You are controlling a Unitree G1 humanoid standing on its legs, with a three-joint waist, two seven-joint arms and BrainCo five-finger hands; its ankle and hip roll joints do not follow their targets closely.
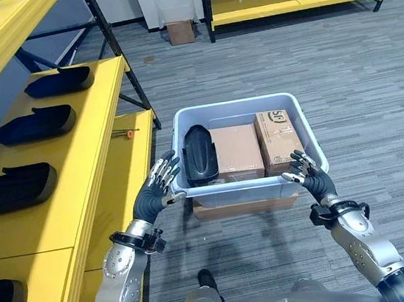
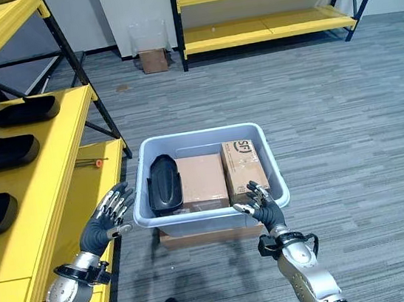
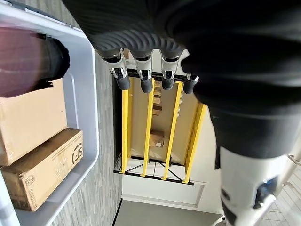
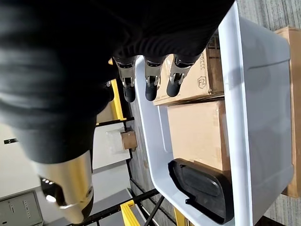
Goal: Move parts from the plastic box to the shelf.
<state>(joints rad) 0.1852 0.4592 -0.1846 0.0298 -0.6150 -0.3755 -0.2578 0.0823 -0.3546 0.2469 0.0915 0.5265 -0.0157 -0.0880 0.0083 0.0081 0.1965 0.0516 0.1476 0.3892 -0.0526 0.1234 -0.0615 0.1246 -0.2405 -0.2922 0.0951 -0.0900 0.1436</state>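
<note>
**Operator:** Left hand (image 1: pixel 160 184) status?

**Technician:** It hovers just beside the left near corner of the plastic box (image 1: pixel 302 119), fingers spread and relaxed, holding nothing. The right hand (image 1: pixel 303 170) is at the near right rim, fingers likewise loose and parted; whether the tips touch the rim cannot be told. Neither hand holds a part.

**Operator:** Location of the work item?

**Technician:** One black part (image 1: pixel 199 153) lies in the left end of the box, resting against the left wall and just beside the larger cardboard carton (image 1: pixel 236 151). A second, narrower carton (image 1: pixel 278 139) fills the right end. The yellow shelf (image 1: pixel 86 144) stands to the robot's left and already carries a row of similar black parts (image 1: pixel 33 125).

**Operator:** Recommended procedure for the step?

**Technician:** The step in hand appears to be the reach into the box. The left hand is nearer the part and the shelf, so it is the likely choice. It should clear the rim first, then descend over the part's long axis. Space between part and carton looks tight; the thumb probably fits better on the wall side. The smooth curved shell may slip, so the fingers should wrap well round it before lifting.

**Operator:** Placement?

**Technician:** A bare stretch of shelf, well apart from neighbouring parts.
</note>
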